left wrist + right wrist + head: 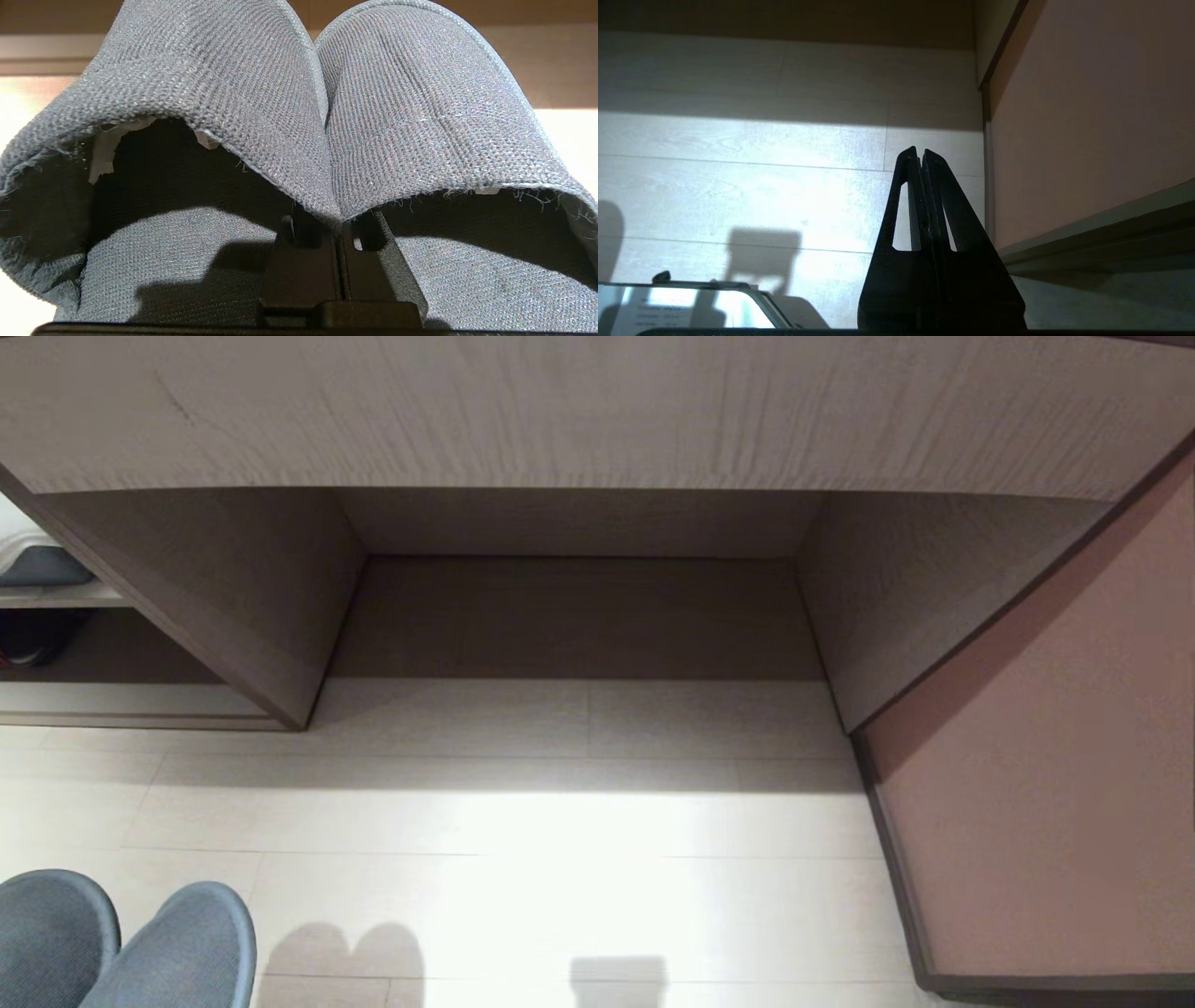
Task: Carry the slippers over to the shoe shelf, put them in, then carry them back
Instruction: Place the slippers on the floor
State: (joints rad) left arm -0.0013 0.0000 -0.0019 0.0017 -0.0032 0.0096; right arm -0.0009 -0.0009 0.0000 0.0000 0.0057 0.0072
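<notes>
Slippers (261, 107) filled the left wrist view, a dark grey knitted pair side by side with their inner edges pressed together; the left claw (334, 224) was clamped on those joined edges, fingers (299, 261) nearly meeting. From the head view the rounded toes of the pair (121, 943) showed at the lower left above the pale plank floor (560, 821), well apart from the wide wood-grain kneehole (579, 616) straight ahead. A lower cubby (84, 663) at the far left edge held something dark that I could not make out. A pinkish panel (1055, 784) stood on the right. The right claw (922, 161) hung above the floor beside that panel, fingers pressed together and holding nothing
</notes>
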